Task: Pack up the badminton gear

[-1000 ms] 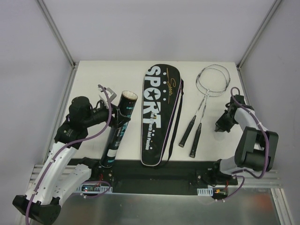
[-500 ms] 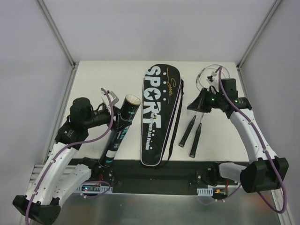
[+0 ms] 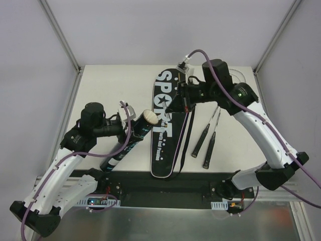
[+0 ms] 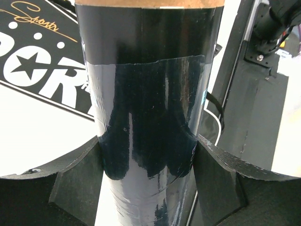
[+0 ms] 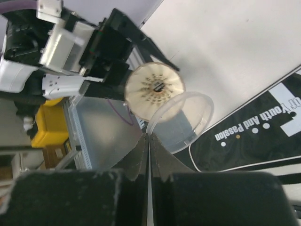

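Left end effector (image 4: 148,175), jaws wide around the long black tube (image 4: 150,108), aims its open mouth at the right end effector (image 5: 149,137), which pinches a clear lid (image 5: 186,117) just short of that mouth.

In the left wrist view the tube (image 4: 150,108) runs off the top and bottom edges. The bag (image 4: 37,70) behind it is cut down to a few letters. From above, the right arm (image 3: 258,128) covers most of the heads of the two rackets (image 3: 200,142), so mainly shafts and grips show. What the right tool (image 3: 184,99) pinches is too small to tell there. Its own camera shows a clear lid (image 5: 188,125), the near rim hidden between the fingers. Shuttlecocks (image 5: 155,88) sit end-on in the tube's mouth, too tightly packed to count.
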`<move>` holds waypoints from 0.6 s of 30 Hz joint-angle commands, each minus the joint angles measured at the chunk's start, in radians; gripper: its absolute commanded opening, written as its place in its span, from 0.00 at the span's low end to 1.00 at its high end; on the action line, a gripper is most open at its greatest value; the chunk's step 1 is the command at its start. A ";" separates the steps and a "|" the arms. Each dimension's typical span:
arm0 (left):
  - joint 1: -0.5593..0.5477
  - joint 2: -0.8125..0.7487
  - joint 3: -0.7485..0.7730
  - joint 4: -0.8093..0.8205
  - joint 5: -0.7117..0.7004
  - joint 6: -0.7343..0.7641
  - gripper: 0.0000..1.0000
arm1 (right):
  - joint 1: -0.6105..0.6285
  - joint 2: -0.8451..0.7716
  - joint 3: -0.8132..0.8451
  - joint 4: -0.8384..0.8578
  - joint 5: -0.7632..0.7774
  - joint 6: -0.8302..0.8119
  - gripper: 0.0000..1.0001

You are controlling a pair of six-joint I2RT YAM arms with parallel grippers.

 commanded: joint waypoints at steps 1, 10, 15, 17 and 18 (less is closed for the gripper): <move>-0.017 -0.004 0.069 -0.065 -0.015 0.181 0.00 | 0.063 0.103 0.185 -0.221 0.013 -0.100 0.01; -0.025 0.005 0.086 -0.128 -0.065 0.286 0.00 | 0.161 0.201 0.295 -0.391 0.009 -0.200 0.01; -0.037 0.019 0.091 -0.132 -0.062 0.287 0.00 | 0.195 0.220 0.291 -0.308 0.075 -0.126 0.01; -0.040 0.028 0.095 -0.134 -0.062 0.286 0.00 | 0.200 0.223 0.294 -0.273 0.090 -0.111 0.01; -0.043 0.033 0.098 -0.135 -0.064 0.284 0.00 | 0.203 0.222 0.283 -0.259 0.105 -0.064 0.01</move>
